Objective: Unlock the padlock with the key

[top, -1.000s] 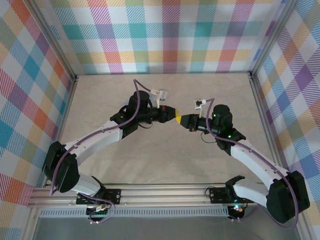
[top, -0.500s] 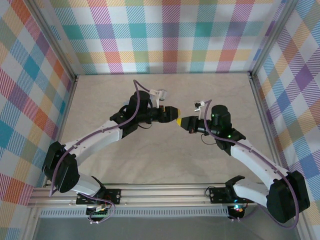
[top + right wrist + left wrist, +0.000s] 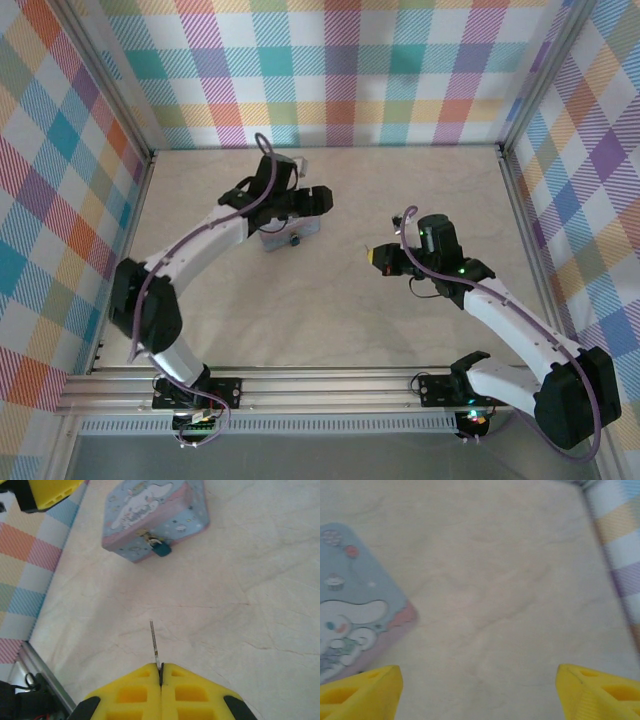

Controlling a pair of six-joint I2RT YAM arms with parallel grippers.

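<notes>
The right end effector [image 3: 161,672] has its yellow fingers pressed flat together on the key [image 3: 153,637]. The key's thin metal blade sticks straight out ahead of the tips, over the bare pale surface [image 3: 250,605]. Ahead of the blade and well apart from it sits the pale blue tin [image 3: 150,510]. The padlock [image 3: 161,548] hangs dark and bluish at the clasp on the wall of the tin that faces this end effector. The lid carries a white long-eared cartoon figure on a pink-edged blue print, and any lettering there is too small to read.

The left end effector [image 3: 477,695] stands wide, one yellow fingertip at each lower corner of its wrist view and bare surface between them. A corner of the tin lies ahead of its left fingertip. There the same white figure shows with a small cupcake and a balloon printed above it, all blurred.

A second ago the two end effectors met tip to tip over the middle of the surface, the left one shut. Half a second ago the left one was starting to part. Now it has swung back to the left and spread wide above the tin. The right one has drawn back a little toward its own side, with the key held as before
</notes>
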